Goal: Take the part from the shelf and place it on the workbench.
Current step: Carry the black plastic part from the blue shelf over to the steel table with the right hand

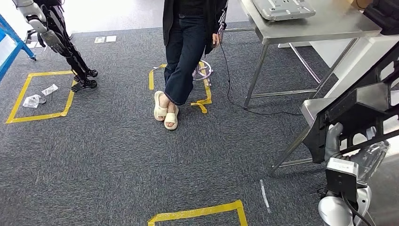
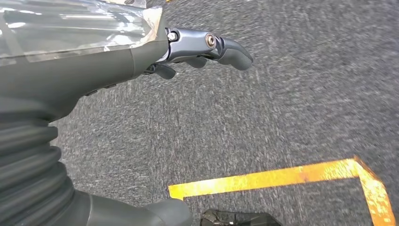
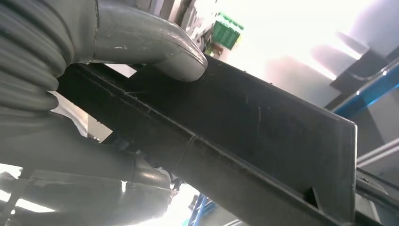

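Grey carpet marked with yellow tape squares covers the floor of a workshop, where a steel workbench stands at the far right with a pale moulded panel resting on its tabletop. A person in dark jeans and cream sandals sits on a stool in the middle distance, legs crossed at the ankles. At far left stand the dark legs of another robot, with small plastic bags lying inside a taped square beside it. At near right, the robot's right hand grasps the black plastic part, a long angular frame held up off the floor and near the workbench legs; in the right wrist view the thumb presses on the part's flat face. The left hand hangs over the carpet, fingers stretched out, with clear plastic film lying against it; whether it grasps the film cannot be told.
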Controlling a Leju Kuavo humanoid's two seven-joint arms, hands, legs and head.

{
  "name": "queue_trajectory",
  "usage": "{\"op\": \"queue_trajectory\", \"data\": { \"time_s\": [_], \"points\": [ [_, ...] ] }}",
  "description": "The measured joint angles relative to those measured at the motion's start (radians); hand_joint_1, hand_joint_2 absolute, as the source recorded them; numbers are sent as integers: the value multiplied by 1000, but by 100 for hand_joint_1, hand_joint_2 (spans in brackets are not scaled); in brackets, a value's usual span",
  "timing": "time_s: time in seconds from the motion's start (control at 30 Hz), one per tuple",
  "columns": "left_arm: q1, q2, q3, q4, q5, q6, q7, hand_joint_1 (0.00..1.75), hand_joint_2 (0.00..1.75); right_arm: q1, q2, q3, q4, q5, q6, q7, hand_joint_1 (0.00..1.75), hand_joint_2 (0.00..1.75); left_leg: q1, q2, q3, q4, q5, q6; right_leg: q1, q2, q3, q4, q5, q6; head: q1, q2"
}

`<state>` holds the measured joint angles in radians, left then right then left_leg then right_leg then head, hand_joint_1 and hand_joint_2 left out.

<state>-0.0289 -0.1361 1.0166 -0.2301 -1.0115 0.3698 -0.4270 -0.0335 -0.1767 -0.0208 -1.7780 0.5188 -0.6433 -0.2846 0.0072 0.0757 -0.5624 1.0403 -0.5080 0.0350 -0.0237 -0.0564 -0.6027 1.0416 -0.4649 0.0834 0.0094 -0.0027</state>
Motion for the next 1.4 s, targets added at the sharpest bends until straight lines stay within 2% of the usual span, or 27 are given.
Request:
{"op": "queue_trajectory", "data": {
  "time_s": [0.07, 0.1, 0.17, 0.23, 0.27, 0.3, 0.33, 0.4, 0.47, 0.53, 0.6, 0.63, 0.7, 0.77, 0.83, 0.87, 0.9, 0.97, 1.03, 1.1, 1.13, 1.2, 1.27, 1.3, 1.33, 1.37, 1.4],
  "points": [
    [-1, -1, 0, -2, -1, -1, 1, 0, 175, 1, 3, -1, -3, 2, 3, -2, 166, 175, -3, 18, 7, -4, -3, -11, 9, 10, 6, -13, 5, -17, -1, 0],
    [-2, -2, 0, -3, -1, -1, 2, 0, 175, 3, 3, -2, -5, 3, 4, -2, 166, 175, -1, 20, 11, -5, -5, -17, 4, 21, 6, -14, 7, -23, -1, 0],
    [-4, -4, 0, -4, -2, -1, 2, 0, 175, 4, 5, -4, -10, 6, 4, -2, 166, 175, 4, -12, 2, 24, -31, -27, -4, 40, 6, -17, 11, -38, -4, 0],
    [-3, -4, 0, -5, -3, -3, 3, 0, 175, 6, 10, -5, -15, 15, 6, 0, 166, 175, 6, -61, -47, 133, -93, -30, -5, 57, 7, -18, 12, -54, -8, 0],
    [-2, -5, 0, -5, -4, -3, 4, 0, 175, 9, 13, -6, -17, 19, 7, 1, 166, 175, 6, -72, -80, 199, -123, -29, -3, 67, 7, -18, 11, -60, -8, 0],
    [-2, -5, 0, -5, -4, -4, 5, 0, 175, 14, 15, -6, -19, 22, 8, 2, 166, 175, 6, -77, -107, 250, -139, -29, -1, 77, 7, -18, 11, -62, -9, 0],
    [-1, -5, 0, -5, -4, -4, 6, 0, 175, 18, 17, -6, -20, 24, 9, 3, 166, 175, 6, -78, -119, 270, -137, -28, 1, 89, 7, -17, 11, -62, -9, 0],
    [-1, -5, 0, -6, -4, -4, 7, 0, 175, 23, 19, -7, -23, 25, 9, 5, 166, 175, 9, -85, -90, 201, -80, -26, 1, 113, 9, -16, 11, -61, -9, 0],
    [-1, -5, 0, -6, -5, -4, 8, 0, 175, 25, 21, -7, -29, 27, 9, 5, 166, 175, 15, -122, -33, 77, -21, -25, 3, 136, 7, -10, 10, -58, -8, 0],
    [-1, -5, -1, -7, -5, -5, 8, 0, 175, 26, 22, -7, -34, 27, 10, 5, 166, 175, 15, -145, -9, 20, -5, -21, 5, 157, 0, -7, 12, -48, -8, 0],
    [-2, -5, -1, -8, -5, -5, 9, 0, 175, 30, 22, -8, -39, 27, 10, 5, 166, 175, 9, -125, -7, 13, -2, -10, 3, 173, -9, -12, 18, -34, -7, 0],
    [-2, -5, -1, -10, -5, -5, 9, 0, 175, 32, 22, -9, -41, 28, 11, 5, 166, 175, 7, -114, -5, 8, 3, -1, 2, 163, -15, -8, 17, -29, -8, 0],
    [-3, -5, -1, -13, -7, -7, 9, 0, 175, 34, 21, -10, -48, 31, 12, 7, 166, 175, 8, -90, -2, -2, 10, 14, 6, 118, -48, 48, -9, -28, -3, 0],
    [-2, -5, -1, -15, -10, -11, 9, 0, 175, 39, 21, -10, -54, 37, 14, 12, 166, 175, 5, -67, -2, -4, 10, 20, 7, 80, -107, 173, -58, -34, 0, 0],
    [-1, -4, -1, -16, -12, -14, 10, 0, 175, 47, 22, -12, -57, 40, 16, 16, 166, 175, 3, -43, -2, -4, 9, 21, 4, 71, -150, 262, -83, -30, 0, 0],
    [-1, -4, -1, -16, -12, -15, 10, 0, 175, 51, 22, -13, -59, 41, 17, 18, 166, 175, 3, -32, -1, -4, 7, 21, 2, 66, -145, 253, -75, -23, 0, 0],
    [-1, -4, -1, -17, -12, -15, 10, 0, 175, 54, 22, -14, -62, 42, 18, 19, 166, 175, 3, -21, 0, -4, 6, 19, -1, 57, -119, 205, -55, -15, 0, 0],
    [-1, -4, -1, -20, -12, -17, 11, 0, 175, 54, 22, -15, -69, 46, 20, 20, 166, 175, -1, -1, 5, -3, -1, 10, -1, 10, -40, 66, -11, -4, 1, 0],
    [-1, -4, -1, -24, -12, -18, 12, 0, 175, 53, 23, -15, -76, 48, 22, 21, 166, 175, -7, 17, 12, -3, -9, -2, 5, -17, 0, -6, 7, -11, 0, 0],
    [-2, -4, -1, -25, -12, -18, 13, 0, 175, 55, 24, -16, -80, 49, 24, 23, 166, 175, -7, 38, 21, -7, -14, -12, 9, 5, -1, -10, 10, -26, -1, 0],
    [-3, -5, -2, -26, -12, -18, 13, 0, 175, 56, 24, -17, -83, 49, 24, 23, 166, 175, -4, 37, 23, -4, -19, -17, 5, 17, -1, -12, 12, -31, -2, 0],
    [-4, -7, -2, -27, -13, -18, 13, 0, 175, 56, 25, -18, -89, 50, 24, 24, 166, 175, 3, -5, 7, 41, -52, -24, -3, 40, 0, -14, 15, -45, -4, 0],
    [-3, -8, -2, -27, -13, -18, 14, 0, 175, 55, 27, -19, -92, 51, 25, 24, 166, 175, 5, -59, -50, 160, -113, -27, -3, 60, 0, -15, 14, -57, -7, 0],
    [-2, -9, -2, -27, -13, -18, 14, 0, 175, 55, 28, -19, -92, 51, 25, 25, 166, 175, 5, -71, -83, 222, -136, -27, -1, 72, 1, -15, 15, -61, -9, 0],
    [-1, -9, -2, -27, -13, -19, 14, 0, 175, 56, 29, -19, -92, 52, 26, 25, 166, 175, 5, -76, -108, 262, -144, -27, 1, 85, 1, -15, 14, -63, -9, 0],
    [0, -9, -2, -27, -13, -19, 14, 0, 175, 57, 31, -19, -92, 54, 26, 27, 166, 175, 6, -78, -117, 267, -131, -26, 2, 98, 2, -14, 15, -64, -9, 0],
    [0, -9, -2, -27, -14, -20, 14, 0, 175, 57, 32, -19, -92, 58, 27, 29, 166, 175, 6, -81, -107, 236, -102, -25, 3, 111, 3, -14, 14, -63, -9, 0]
  ]
}}
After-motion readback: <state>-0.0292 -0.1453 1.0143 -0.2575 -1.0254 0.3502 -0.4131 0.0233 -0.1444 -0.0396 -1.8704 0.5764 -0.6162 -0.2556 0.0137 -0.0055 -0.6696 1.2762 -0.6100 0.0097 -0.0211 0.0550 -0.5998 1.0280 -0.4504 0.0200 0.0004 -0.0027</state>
